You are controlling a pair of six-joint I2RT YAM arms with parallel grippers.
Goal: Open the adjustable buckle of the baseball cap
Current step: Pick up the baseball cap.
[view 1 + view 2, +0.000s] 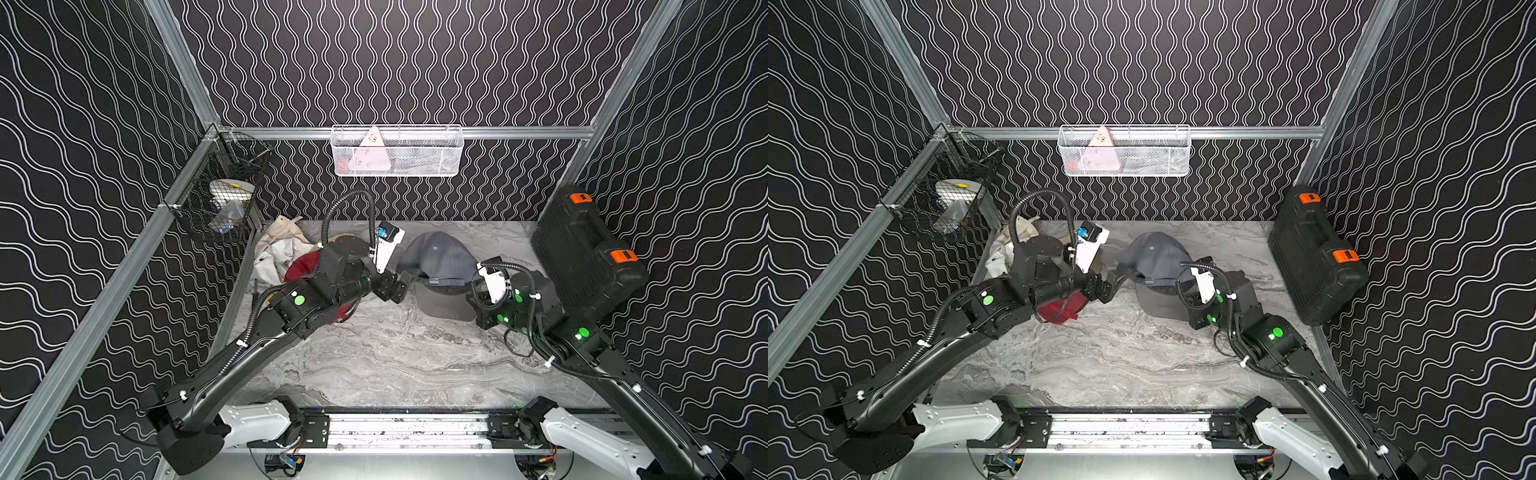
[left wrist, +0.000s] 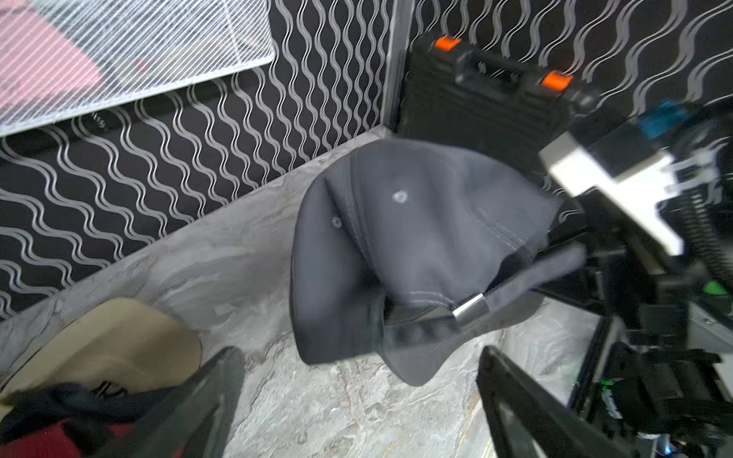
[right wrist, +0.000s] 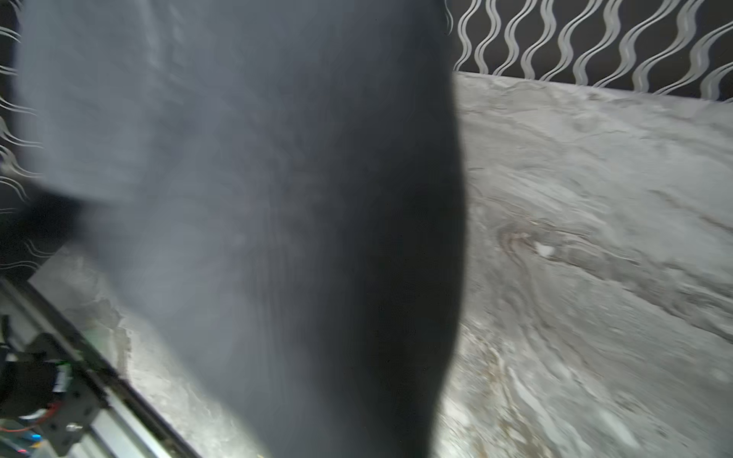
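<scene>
Grey baseball cap (image 1: pixel 438 253) at rear-centre of the table (image 1: pixel 395 353), its metal buckle (image 2: pixel 470 307) facing the wide-spread left gripper (image 2: pixel 361 355); right gripper (image 1: pixel 475 287) clamped on the cap's edge.

Evenly, softly lit from above in both top views — sharp, with only faint shadows. Motion-blurred in the wrist views (worst on the right): smeared across the grey cap (image 3: pixel 238 238), glinting off its metal buckle (image 2: pixel 470 307).
</scene>
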